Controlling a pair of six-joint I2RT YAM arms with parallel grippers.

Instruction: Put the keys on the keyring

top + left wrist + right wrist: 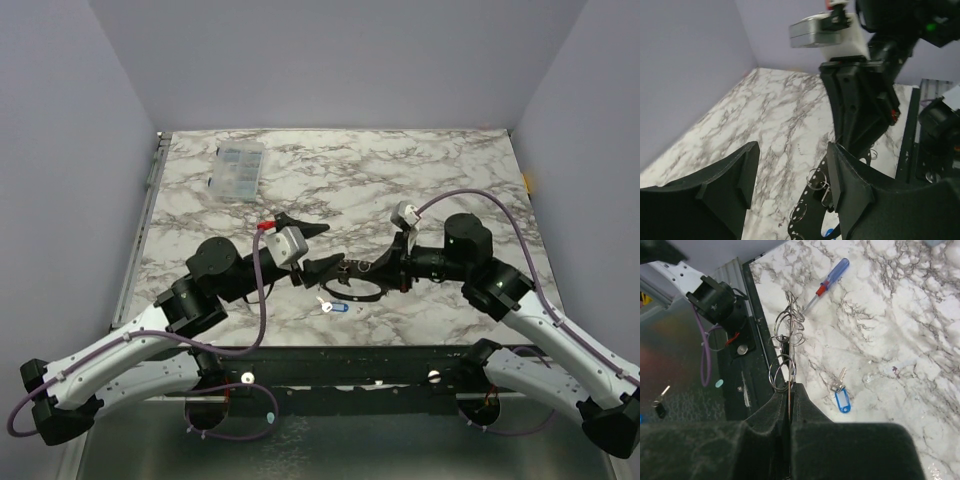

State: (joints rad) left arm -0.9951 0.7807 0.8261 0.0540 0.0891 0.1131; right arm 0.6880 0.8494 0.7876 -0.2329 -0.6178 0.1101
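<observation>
My right gripper (pixel 367 268) (pixel 789 388) is shut on the keyring (pixel 360 292), a dark perforated band in a loop that carries several thin metal rings (pixel 783 374). The band (pixel 810 192) hangs well above the marble. My left gripper (pixel 335 248) (pixel 790 182) is open right beside it. Its right finger (pixel 852 187) is next to one metal ring (pixel 818 180), and nothing sits between the jaws. A silver key with a blue tag (pixel 333 306) (pixel 841 394) lies flat on the table below the loop. A small dark-headed key (pixel 659 406) appears to lie on the grey surface off the table's edge.
A clear plastic box (pixel 238 168) stands at the far left of the marble table (pixel 430 180). A screwdriver with a blue handle and red collar (pixel 832 276) lies beside the left arm. The table's black front rail (pixel 340 365) runs between the arm bases.
</observation>
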